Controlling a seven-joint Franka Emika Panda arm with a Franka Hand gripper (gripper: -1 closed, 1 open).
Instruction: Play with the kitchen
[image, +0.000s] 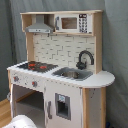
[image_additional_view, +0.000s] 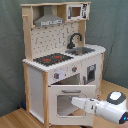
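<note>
The kitchen (image: 60, 75) (image_additional_view: 62, 60) is a tall white and pale-wood toy. It has a black-red hob (image: 35, 65) (image_additional_view: 52, 59), a grey hood (image: 40, 26), a black faucet (image: 84, 57) (image_additional_view: 75, 39) over the sink (image: 72, 74), and a small microwave (image: 72, 22) (image_additional_view: 76, 11). In the second exterior view its windowed oven door (image_additional_view: 62, 92) hangs open toward the front. My gripper (image_additional_view: 76, 102) reaches in from the second exterior view's right and sits against that door's window area. In the first exterior view only a white part of the arm (image: 20, 122) shows at the bottom left, below the open oven cavity (image: 31, 102).
A grey curtain (image_additional_view: 12, 50) hangs behind the kitchen. The floor (image_additional_view: 15, 120) is pale wood. A narrow cupboard door with a dark panel (image: 62, 106) (image_additional_view: 91, 72) stands shut beside the oven.
</note>
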